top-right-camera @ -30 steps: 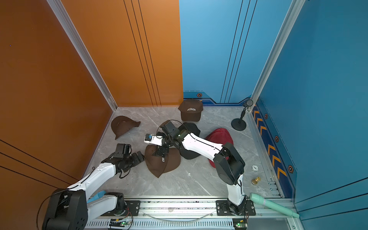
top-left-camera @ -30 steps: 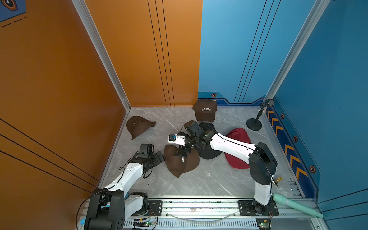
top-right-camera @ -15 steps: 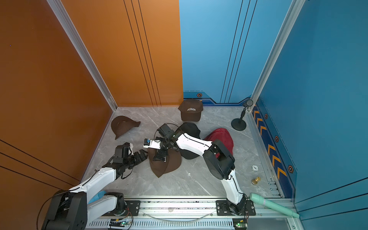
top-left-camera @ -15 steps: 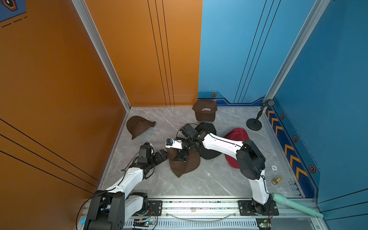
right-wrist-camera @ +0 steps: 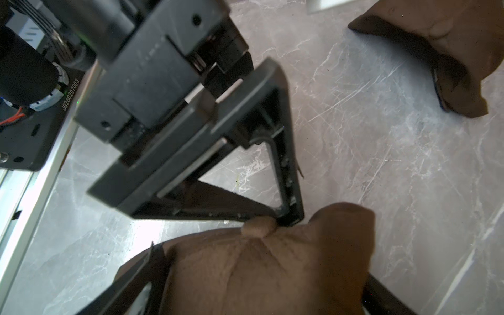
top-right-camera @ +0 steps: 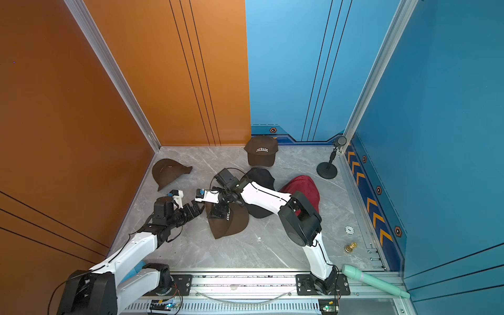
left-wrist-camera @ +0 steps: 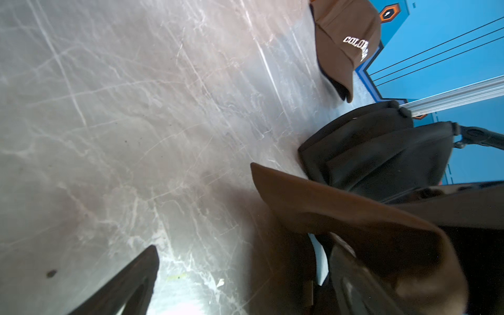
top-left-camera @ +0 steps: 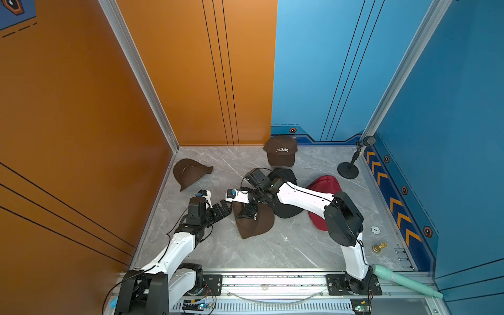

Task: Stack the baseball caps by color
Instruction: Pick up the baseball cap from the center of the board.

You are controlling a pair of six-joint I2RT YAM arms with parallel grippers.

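Right pincer (top-left-camera: 246, 215), jaws spread, straddles the middle brown cap (top-left-camera: 261, 226) while left pincer (top-left-camera: 227, 209), also spread, touches it.

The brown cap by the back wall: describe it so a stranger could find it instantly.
Find where the orange wall meets the blue wall. At the foot of that seam sits the cap, alone. Only it shows whole white COLORADO lettering.
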